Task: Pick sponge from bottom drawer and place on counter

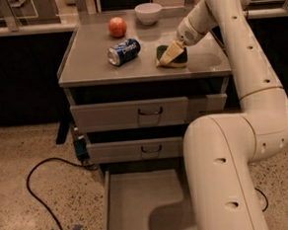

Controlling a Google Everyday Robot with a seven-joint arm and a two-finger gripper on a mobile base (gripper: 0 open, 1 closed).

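The sponge (pixel 171 55), yellowish with its dark green side turned up, rests tilted on the right part of the grey counter (pixel 91 61). One corner is raised into my gripper (pixel 180 42). The gripper reaches in from the right and is opening at that corner, just above the counter top. The bottom drawer (pixel 140 206) is pulled open below, and its flat grey floor is bare. My arm's large white links hide the drawer's right side.
A blue soda can (pixel 124 51) lies on its side left of the sponge. A red apple (pixel 117 26) and a white bowl (pixel 148 13) sit at the back. Two upper drawers (pixel 134 112) are closed. A black cable (pixel 36 194) lies on the floor.
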